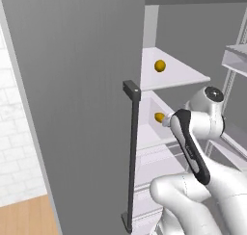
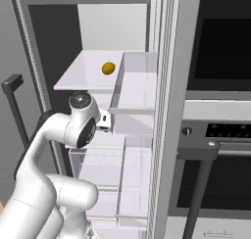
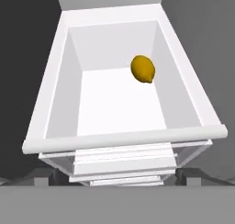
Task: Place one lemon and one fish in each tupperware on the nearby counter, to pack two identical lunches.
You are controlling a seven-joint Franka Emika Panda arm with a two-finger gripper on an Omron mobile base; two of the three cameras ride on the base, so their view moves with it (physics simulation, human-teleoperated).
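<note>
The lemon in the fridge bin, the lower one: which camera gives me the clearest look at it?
The hand view: the lower lemon lies unobstructed in the white bin, toward the back right. The left base view shows it partly behind the arm. The right base view shows the upper-shelf lemon.

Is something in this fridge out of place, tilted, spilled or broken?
Nothing stands out. One lemon lies on the upper shelf, another lemon lies in the white drawer below it. Shelves and drawer look level and clean, with no spill. The open gripper points into the drawer and touches nothing.
</note>
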